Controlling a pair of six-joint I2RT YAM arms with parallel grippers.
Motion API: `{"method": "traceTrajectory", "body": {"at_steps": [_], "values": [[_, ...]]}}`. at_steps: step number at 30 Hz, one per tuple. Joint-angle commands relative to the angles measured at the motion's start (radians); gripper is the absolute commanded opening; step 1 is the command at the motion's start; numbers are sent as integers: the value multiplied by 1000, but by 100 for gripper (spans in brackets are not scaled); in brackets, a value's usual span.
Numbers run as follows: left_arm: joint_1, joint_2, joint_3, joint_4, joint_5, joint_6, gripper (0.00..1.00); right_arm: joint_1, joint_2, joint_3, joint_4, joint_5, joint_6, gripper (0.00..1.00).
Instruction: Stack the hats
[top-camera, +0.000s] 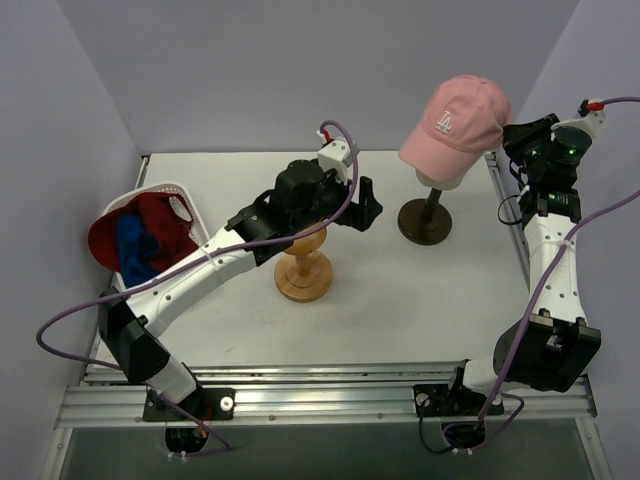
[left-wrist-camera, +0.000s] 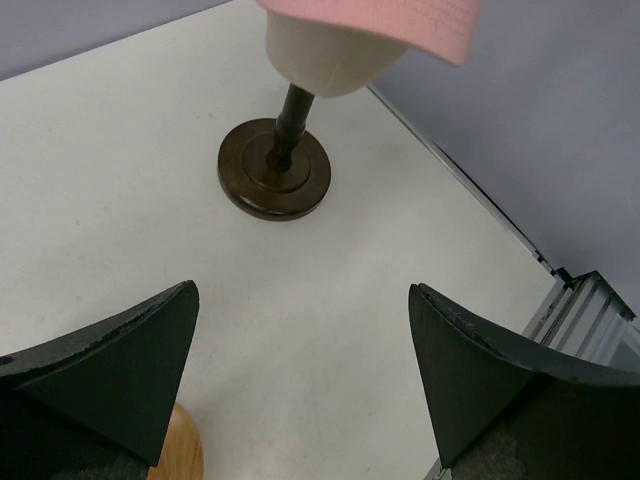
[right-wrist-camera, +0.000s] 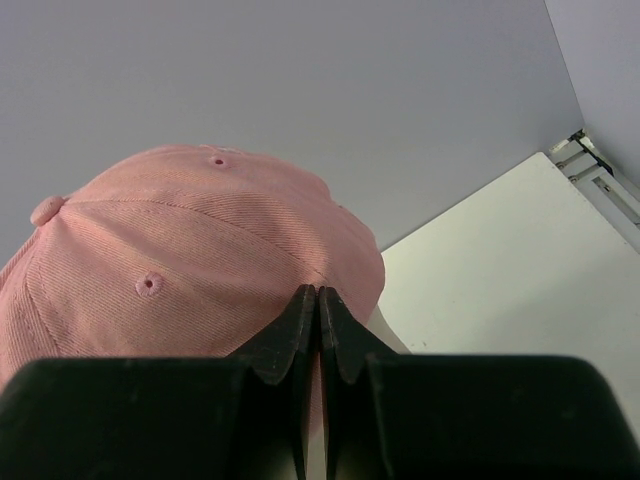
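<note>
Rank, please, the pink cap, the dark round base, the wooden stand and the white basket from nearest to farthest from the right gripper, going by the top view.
1. Pink cap: at the right gripper's tips, far right.
2. Dark round base: beneath the cap.
3. Wooden stand: centre.
4. White basket: left edge.

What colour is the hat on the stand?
The hat is pink; the top view shows it best.
</note>
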Motion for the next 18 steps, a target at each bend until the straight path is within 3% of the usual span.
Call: {"method": "traceTrajectory", "body": {"at_steps": [1, 17, 18], "values": [[-13, -117, -42, 7, -67, 25, 95, -10, 24, -15, 19, 16, -25, 0], [-54, -414, -441, 70, -162, -11, 95, -15, 32, -3, 22, 9, -34, 0], [-54, -421, -453, 70, -169, -8, 94, -15, 31, 15, 16, 5, -37, 4]]}}
